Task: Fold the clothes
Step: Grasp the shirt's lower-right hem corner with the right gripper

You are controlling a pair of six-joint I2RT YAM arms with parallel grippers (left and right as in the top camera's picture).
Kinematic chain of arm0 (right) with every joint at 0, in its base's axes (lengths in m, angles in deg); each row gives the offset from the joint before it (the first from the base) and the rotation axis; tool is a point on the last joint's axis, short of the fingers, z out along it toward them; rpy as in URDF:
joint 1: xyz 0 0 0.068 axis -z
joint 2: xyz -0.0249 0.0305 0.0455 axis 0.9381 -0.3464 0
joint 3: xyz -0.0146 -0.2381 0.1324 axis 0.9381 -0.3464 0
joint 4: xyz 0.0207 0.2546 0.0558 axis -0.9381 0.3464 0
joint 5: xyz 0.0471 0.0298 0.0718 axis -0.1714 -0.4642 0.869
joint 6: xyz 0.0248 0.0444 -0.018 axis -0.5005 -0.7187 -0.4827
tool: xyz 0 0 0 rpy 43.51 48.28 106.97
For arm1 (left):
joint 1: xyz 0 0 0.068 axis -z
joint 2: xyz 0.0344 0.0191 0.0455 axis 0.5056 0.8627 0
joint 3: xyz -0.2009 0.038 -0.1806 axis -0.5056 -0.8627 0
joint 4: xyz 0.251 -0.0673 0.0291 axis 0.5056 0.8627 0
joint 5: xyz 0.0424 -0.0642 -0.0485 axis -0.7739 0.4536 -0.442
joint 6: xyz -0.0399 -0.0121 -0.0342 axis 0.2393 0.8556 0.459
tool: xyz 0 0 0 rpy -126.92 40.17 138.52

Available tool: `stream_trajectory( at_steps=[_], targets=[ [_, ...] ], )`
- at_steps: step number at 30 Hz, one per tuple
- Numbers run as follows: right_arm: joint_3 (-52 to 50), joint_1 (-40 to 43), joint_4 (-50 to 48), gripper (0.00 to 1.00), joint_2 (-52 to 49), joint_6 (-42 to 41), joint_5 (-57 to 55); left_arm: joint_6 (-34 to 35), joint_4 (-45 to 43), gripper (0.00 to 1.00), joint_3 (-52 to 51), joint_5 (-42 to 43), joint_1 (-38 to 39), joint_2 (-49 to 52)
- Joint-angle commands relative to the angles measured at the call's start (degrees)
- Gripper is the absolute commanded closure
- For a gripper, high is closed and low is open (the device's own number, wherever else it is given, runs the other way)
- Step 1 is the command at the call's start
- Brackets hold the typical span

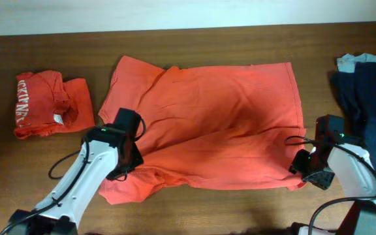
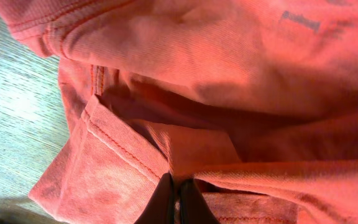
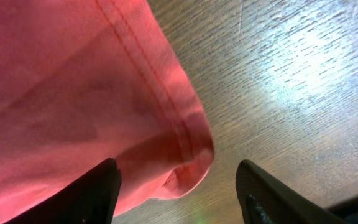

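A red-orange T-shirt [image 1: 207,124] lies spread flat in the middle of the table, its print hidden. My left gripper [image 1: 130,163] sits over its lower left part by the sleeve. In the left wrist view that gripper [image 2: 176,198] is shut, with a fold of the shirt [image 2: 229,93] pinched between its dark fingertips. My right gripper [image 1: 300,168] is at the shirt's lower right corner. It [image 3: 178,182] stands open, and the hemmed corner [image 3: 188,165] lies on the wood between the jaws, nearer the right finger. A second red-orange T-shirt [image 1: 47,104] lies folded at the far left, white lettering showing.
A heap of dark navy clothing [image 1: 371,111] with a light blue piece [image 1: 354,62] on top lies at the right edge, close behind my right arm. Bare brown wood table [image 1: 240,209] shows along the front and between the two orange shirts.
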Motion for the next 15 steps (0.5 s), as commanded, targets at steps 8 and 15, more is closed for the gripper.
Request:
stream_trajectory(
  at_steps=[8,15],
  targets=[
    [-1.16,-0.33,-0.42,0.41,-3.06,1.53,9.09,-0.92,-1.49,0.99,0.57,-1.27,-0.90,-0.33],
    [-1.49,-0.33,-0.24,0.42,-7.04,2.38,10.60,-0.92,-1.86,0.99,0.57,-1.29,-0.90,-0.33]
  ],
)
